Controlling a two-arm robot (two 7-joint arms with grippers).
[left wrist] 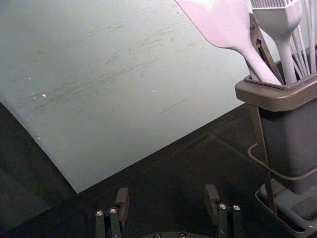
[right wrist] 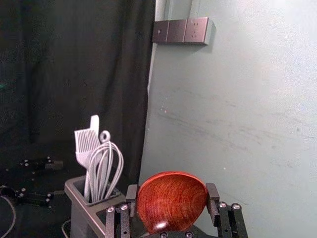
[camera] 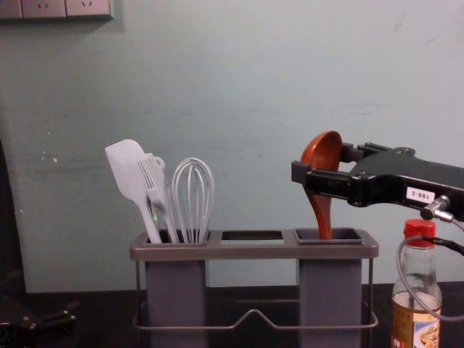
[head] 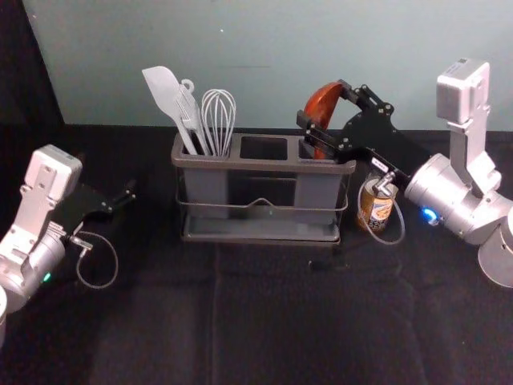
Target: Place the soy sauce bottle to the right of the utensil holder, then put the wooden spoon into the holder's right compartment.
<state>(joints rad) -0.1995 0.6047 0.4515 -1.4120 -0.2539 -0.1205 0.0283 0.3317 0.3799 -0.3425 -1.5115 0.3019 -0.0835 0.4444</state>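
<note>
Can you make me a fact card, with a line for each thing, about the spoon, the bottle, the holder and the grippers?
spoon: bowl up, handle down in holder's right compartment
bottle: right of holder, red cap
left compartment: spatula, brush, whisk
right gripper: closed on spoon's bowl
left gripper: open, left of holder

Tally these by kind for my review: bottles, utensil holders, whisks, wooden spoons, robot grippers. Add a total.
Soy sauce bottle: 1
Utensil holder: 1
Whisk: 1
Wooden spoon: 1
Grippers: 2 (left gripper, open, to the left of the holder; right gripper, closed on the spoon above the right compartment)
Total: 6
</note>
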